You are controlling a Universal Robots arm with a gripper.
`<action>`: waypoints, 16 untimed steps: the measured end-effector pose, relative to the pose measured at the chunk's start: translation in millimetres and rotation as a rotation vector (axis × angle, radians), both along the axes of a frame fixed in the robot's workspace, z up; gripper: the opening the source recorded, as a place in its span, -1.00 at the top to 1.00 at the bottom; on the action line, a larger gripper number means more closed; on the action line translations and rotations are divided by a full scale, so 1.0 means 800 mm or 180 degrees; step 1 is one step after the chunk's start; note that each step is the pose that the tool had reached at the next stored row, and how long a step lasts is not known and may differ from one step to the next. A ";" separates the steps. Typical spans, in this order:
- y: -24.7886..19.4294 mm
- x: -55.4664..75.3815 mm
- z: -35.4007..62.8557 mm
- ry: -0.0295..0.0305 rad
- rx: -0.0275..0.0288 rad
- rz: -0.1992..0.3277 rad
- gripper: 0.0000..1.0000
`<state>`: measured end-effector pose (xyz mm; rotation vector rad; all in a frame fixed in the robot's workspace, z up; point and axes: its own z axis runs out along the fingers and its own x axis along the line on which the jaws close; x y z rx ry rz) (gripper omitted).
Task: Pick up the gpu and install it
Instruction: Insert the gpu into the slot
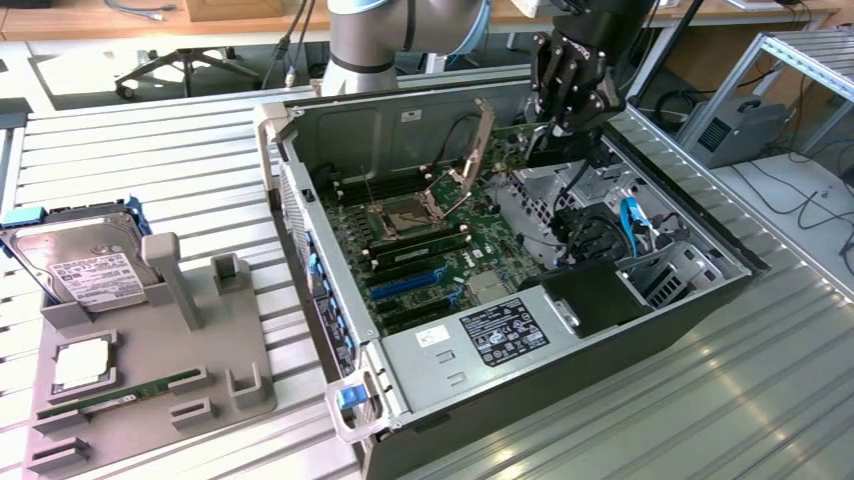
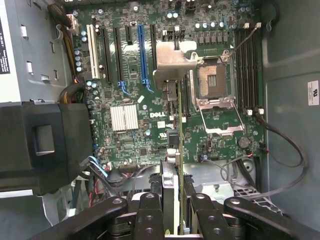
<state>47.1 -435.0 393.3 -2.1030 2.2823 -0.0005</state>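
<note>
While tool (image 2: 174, 176) clamps gpu (image 2: 171, 70), both hang over motherboard (image 2: 131, 95); case (image 1: 400, 120) open.

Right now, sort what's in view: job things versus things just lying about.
Job: gpu, clamped in the hand; open computer case; motherboard.
Lying about: hard drive, memory stick, silver chip, grey holder tray.

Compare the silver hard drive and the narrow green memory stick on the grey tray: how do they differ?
The silver hard drive with a white label is a broad box; the narrow green memory stick is a thin strip. The hard drive shows its label upward at the grey tray's far end; the memory stick lies near its front edge. Both rest on that tray, outside the computer case.
</note>
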 end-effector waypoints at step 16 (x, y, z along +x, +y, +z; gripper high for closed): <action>-0.0001 0.000 -0.004 0.0000 0.0000 0.0116 0.47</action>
